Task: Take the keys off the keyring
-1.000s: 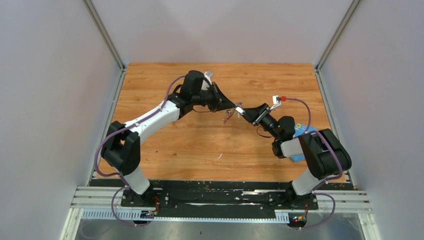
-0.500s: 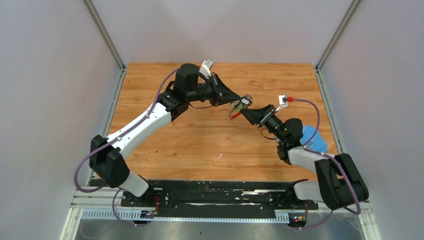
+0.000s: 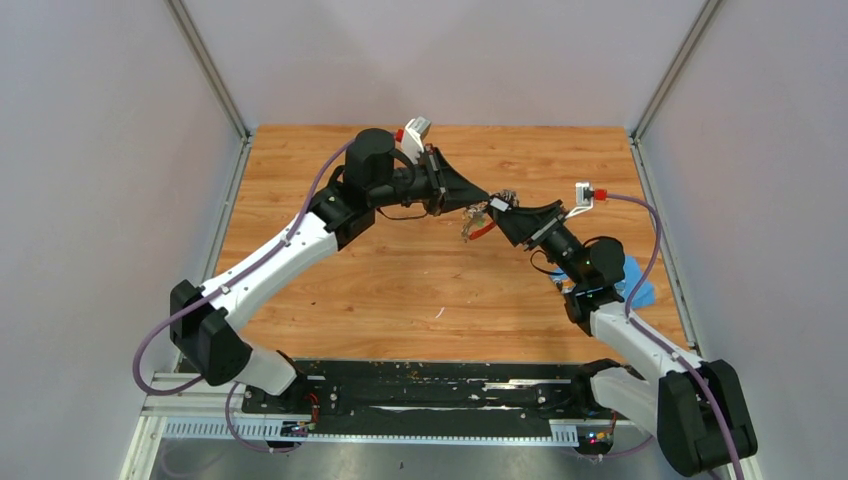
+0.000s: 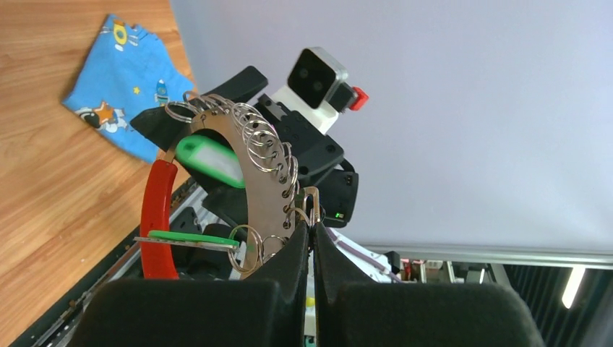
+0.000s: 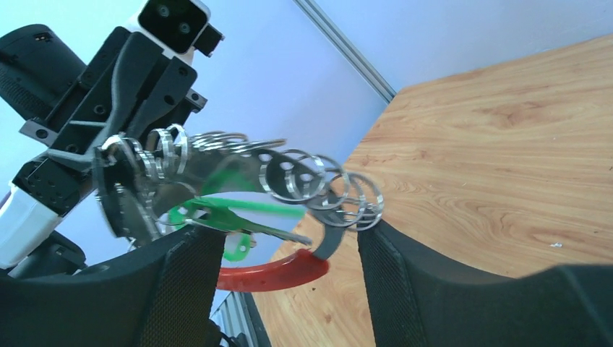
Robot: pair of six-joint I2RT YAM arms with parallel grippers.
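Keyring: a flat silver metal band bent into a wide arc. It is held in the air over the far half of the wooden table, between the two wrists. Its outer edge is strung with many small wire split rings that overlap and give a toothed outline. One arc is covered by a glossy red sleeve, smooth and plastic-looking.

Keys: two green pieces show inside the arc. One has a rounded bright green frame round a pale window. The other is seen edge-on, a thin green slab on a silver blade. Both hang on the keyring.

Left gripper: jaws closed together, pinching a small metal loop at the edge of the silver band. The finger bodies are matte black and wedge-shaped. The arm is stretched far forward from its base, white forearm rising, wrist turned so the fingers point toward the right arm.

Right gripper: jaws apart, with one of the fingers on each side of the keyring. The pads are dark with a mesh texture. The end split rings lie just beside one pad; contact cannot be told. The arm reaches forward and left, its tip nearly meeting the left gripper.

Blue cloth: printed with cartoon figures and stars. It lies on the table near the right edge, partly hidden by the right arm.
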